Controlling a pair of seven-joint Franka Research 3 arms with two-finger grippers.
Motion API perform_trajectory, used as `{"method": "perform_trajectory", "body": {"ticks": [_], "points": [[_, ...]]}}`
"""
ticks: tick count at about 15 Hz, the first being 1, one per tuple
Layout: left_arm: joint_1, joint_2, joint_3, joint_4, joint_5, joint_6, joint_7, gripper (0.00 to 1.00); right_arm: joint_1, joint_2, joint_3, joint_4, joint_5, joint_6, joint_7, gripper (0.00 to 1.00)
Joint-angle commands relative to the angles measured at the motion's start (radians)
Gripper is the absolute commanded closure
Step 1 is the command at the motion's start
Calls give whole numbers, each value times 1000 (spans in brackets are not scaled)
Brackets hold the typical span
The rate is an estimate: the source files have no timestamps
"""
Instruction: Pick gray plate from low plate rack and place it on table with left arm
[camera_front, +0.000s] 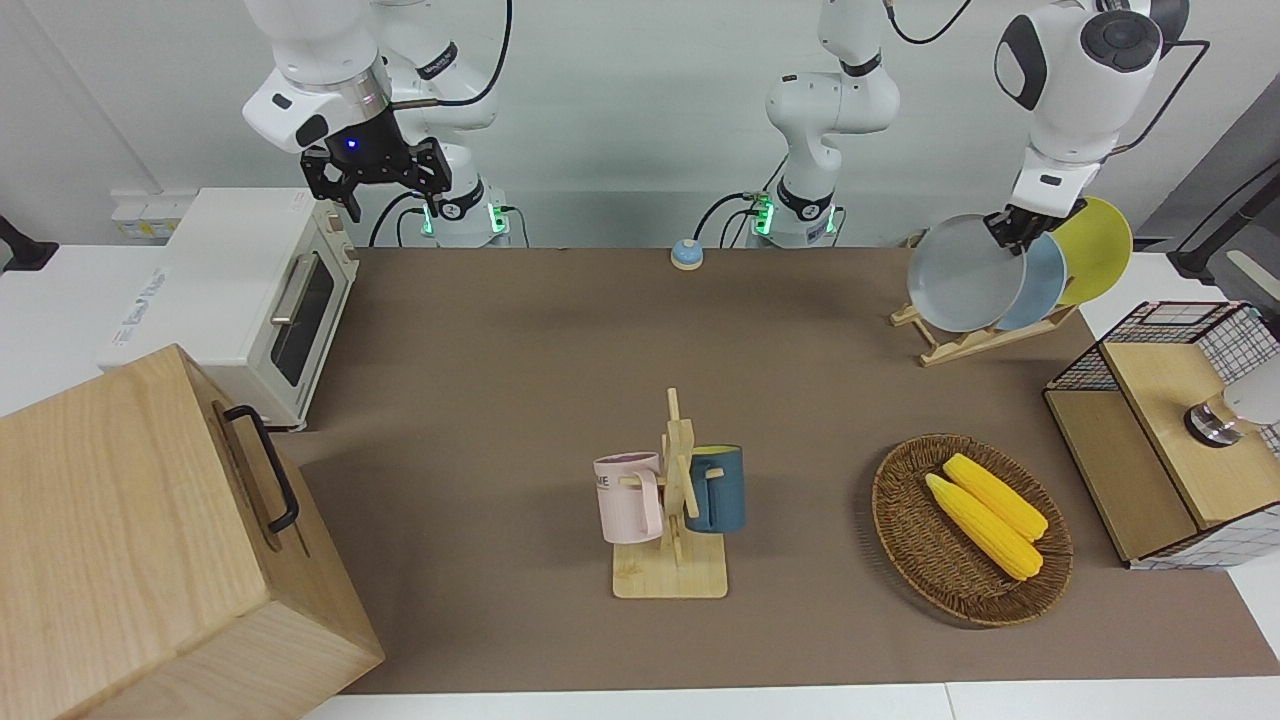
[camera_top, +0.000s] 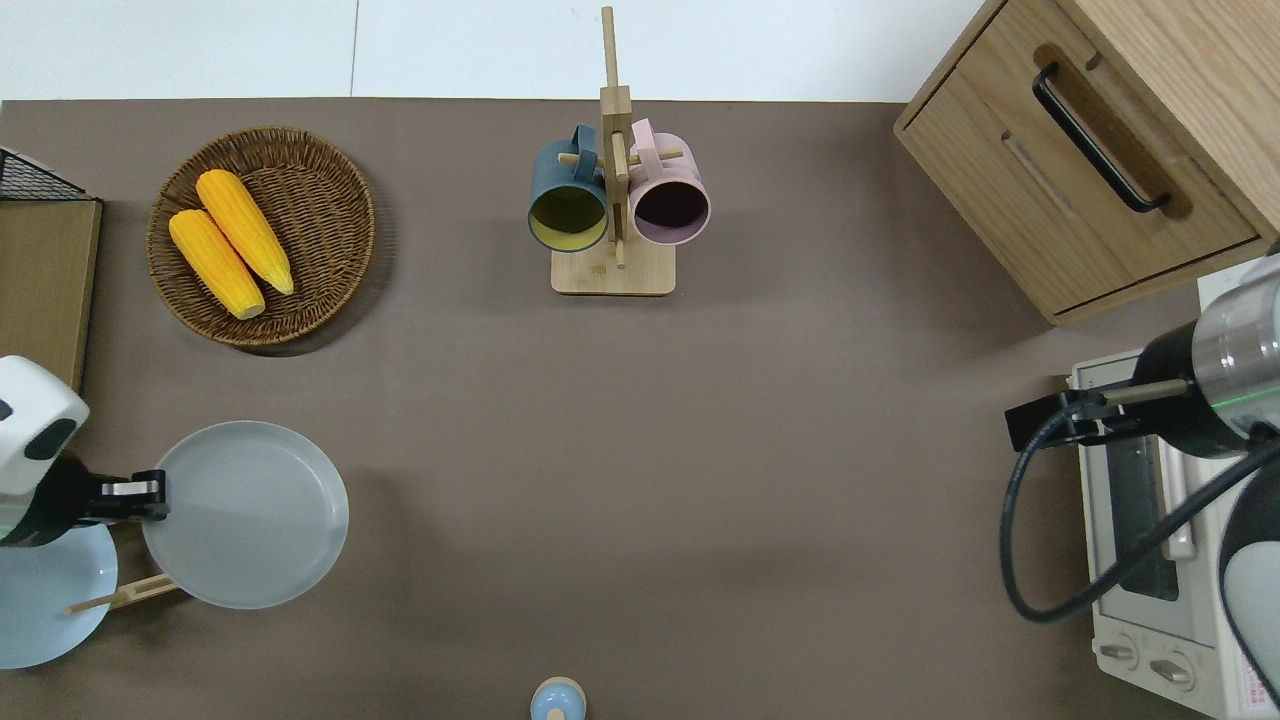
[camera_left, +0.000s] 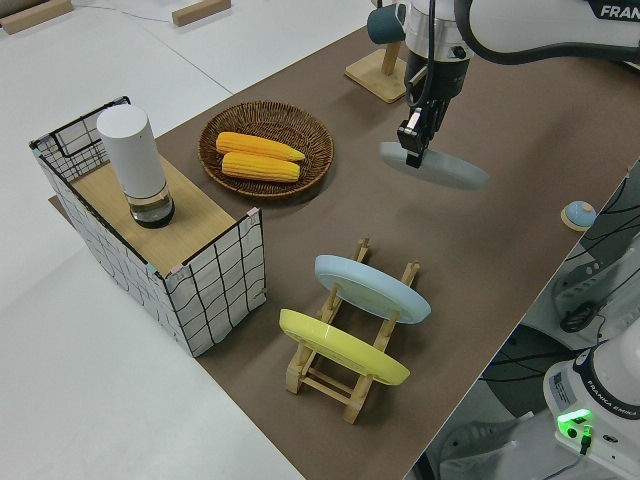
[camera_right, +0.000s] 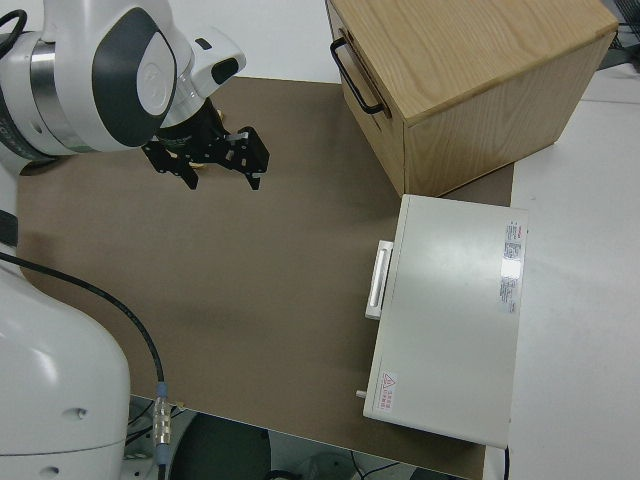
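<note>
Gray plate (camera_top: 250, 515): round, plain, matte light gray with a shallow raised rim. Held in the air by its rim, tilted, over bare tabletop by the left arm's end of the bench, clear of the rack.

Left gripper (camera_top: 140, 497): black two-finger claw, closed tight on the plate's rim, on a white jointed arm.

Low plate rack (camera_left: 345, 365): pale wooden bars with slanted pegs, near the bench corner at the left arm's end, on the robots' edge. It holds a light-blue plate (camera_left: 372, 287) and a yellow plate (camera_left: 343, 347), both leaning.

Table (camera_top: 700, 450): wide, flat, brown matte top with white edges.

Wicker basket (camera_top: 320, 190): round, dark woven, holding two yellow corn cobs (camera_top: 230, 243), toward the corner farthest from the robots at the left arm's end.

Mug tree (camera_top: 612, 190): pale wood, flat base, mid-bench by the edge farthest from the robots.

Right gripper (camera_front: 377, 173): black, fingers spread wide, holding nothing; that arm is parked.
</note>
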Motion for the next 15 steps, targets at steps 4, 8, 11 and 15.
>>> {"method": "perform_trajectory", "body": {"ticks": [4,8,11,15], "points": [[17,-61,-106,-276,-77,262,-8,1000,-15,-5,7,6,4,-15,-3,11],[17,-3,-107,-301,-77,264,-8,943,-15,-5,7,6,4,-15,-3,13],[17,3,-107,-299,-64,261,-3,144,-15,-5,7,6,4,-15,-3,11],[18,-4,-105,-255,-61,244,-1,9,-15,-5,7,6,4,-15,-3,13]]}}
